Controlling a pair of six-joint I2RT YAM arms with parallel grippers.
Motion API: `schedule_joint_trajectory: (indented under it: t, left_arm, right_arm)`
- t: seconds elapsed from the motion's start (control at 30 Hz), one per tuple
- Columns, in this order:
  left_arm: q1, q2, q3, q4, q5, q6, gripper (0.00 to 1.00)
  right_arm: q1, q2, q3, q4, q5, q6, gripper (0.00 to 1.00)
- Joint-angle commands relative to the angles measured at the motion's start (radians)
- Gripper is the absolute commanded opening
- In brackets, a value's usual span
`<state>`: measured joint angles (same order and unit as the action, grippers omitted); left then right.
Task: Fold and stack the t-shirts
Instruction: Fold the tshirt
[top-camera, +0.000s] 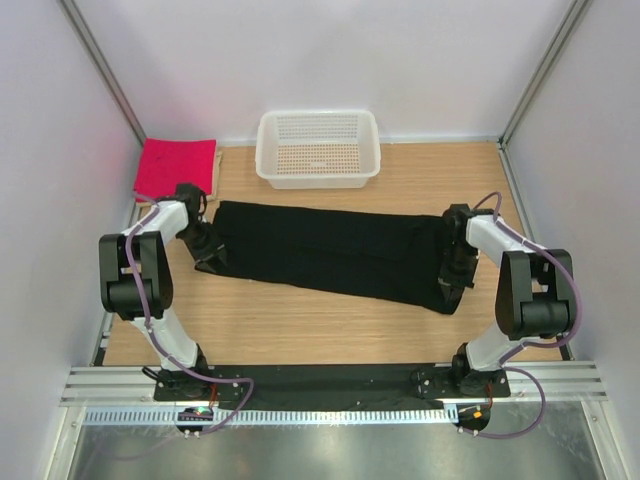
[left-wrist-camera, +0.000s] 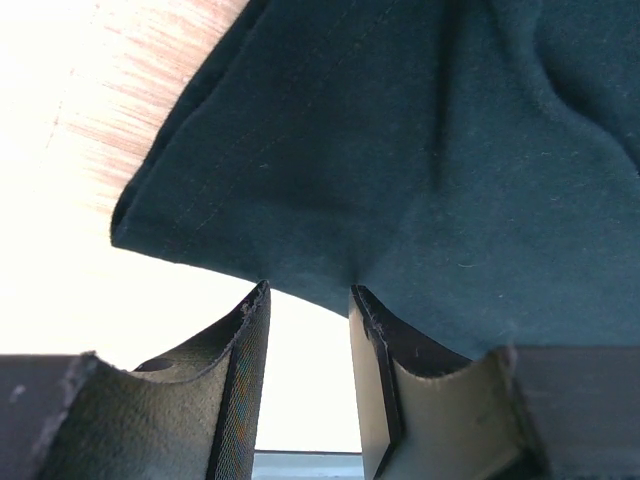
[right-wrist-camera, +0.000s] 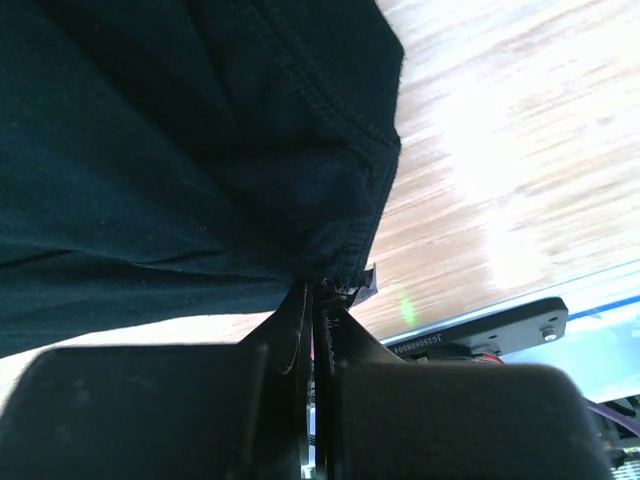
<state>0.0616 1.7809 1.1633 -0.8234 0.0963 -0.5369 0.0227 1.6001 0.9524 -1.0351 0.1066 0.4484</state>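
The black t-shirt (top-camera: 330, 252) lies as a long folded band across the middle of the table. My left gripper (top-camera: 212, 252) is at its left end. In the left wrist view that gripper (left-wrist-camera: 308, 292) is open; the cloth's edge (left-wrist-camera: 300, 200) lies right at the fingertips and the gap between them is bare. My right gripper (top-camera: 450, 285) is at the shirt's right end. In the right wrist view it (right-wrist-camera: 318, 285) is shut on the stitched hem (right-wrist-camera: 350, 200) of the black shirt. A folded pink-red t-shirt (top-camera: 177, 168) lies at the back left on a beige one (top-camera: 215, 178), of which only an edge shows.
A white mesh basket (top-camera: 318, 148) stands at the back centre, just behind the black shirt. White walls and metal frame posts close in the table on three sides. Bare wood (top-camera: 320, 330) lies between the shirt and the arm bases.
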Motion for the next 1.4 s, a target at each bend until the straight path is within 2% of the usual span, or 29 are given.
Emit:
schedule_joint_trajectory:
  t: [0.0,0.07,0.1,0.13,0.17,0.2,0.23,0.3,0.33,0.47,0.5,0.63,0.87,1.37]
  left_arm:
    - [0.007,-0.058,-0.001,-0.005,-0.020,0.026,0.38]
    - [0.007,-0.077,0.004,-0.022,-0.012,0.031,0.38]
    - [0.007,-0.099,0.007,-0.029,-0.007,0.037,0.38]
    - [0.007,-0.113,0.010,-0.036,0.005,0.040,0.38]
    - [0.006,-0.129,0.012,-0.042,0.011,0.043,0.38]
    - [0.006,-0.158,0.012,-0.049,0.014,0.049,0.39]
    - [0.006,-0.176,0.012,-0.051,0.016,0.051,0.39]
    - [0.007,-0.218,0.009,-0.057,0.022,0.054,0.39]
    - [0.007,-0.230,0.009,-0.059,0.028,0.054,0.39]
    - [0.006,-0.284,-0.011,-0.051,0.075,0.034,0.39]
    - [0.006,-0.293,-0.017,-0.045,0.100,0.031,0.39]
    - [0.006,-0.330,-0.040,-0.034,0.134,0.008,0.39]
    - [0.004,-0.337,-0.040,-0.043,0.141,0.009,0.39]
    - [0.006,-0.334,-0.028,-0.057,0.140,0.008,0.39]
  right_arm:
    - [-0.010,-0.020,0.002,-0.052,0.059,0.019,0.03]
    - [-0.036,-0.012,0.022,-0.051,0.071,0.009,0.13]
    - [-0.040,-0.015,0.031,-0.051,0.085,0.001,0.20]
    - [-0.041,-0.028,0.066,-0.052,0.105,-0.005,0.30]
    - [-0.041,-0.034,0.092,-0.055,0.119,-0.032,0.35]
    - [-0.040,-0.038,0.121,-0.051,0.105,-0.051,0.39]
    - [-0.040,-0.052,0.179,-0.046,0.090,-0.068,0.48]
    - [-0.037,-0.055,0.242,-0.022,0.035,-0.100,0.59]
    - [-0.035,-0.042,0.296,-0.013,0.003,-0.106,0.60]
    - [-0.035,0.039,0.364,0.094,-0.281,-0.091,0.59]
    - [-0.029,0.052,0.361,0.124,-0.403,-0.041,0.58]
    - [0.031,0.089,0.292,0.318,-0.554,0.129,0.48]
    - [0.079,0.144,0.209,0.455,-0.544,0.269,0.46]
    - [0.079,0.072,0.161,0.357,-0.455,0.211,0.43]
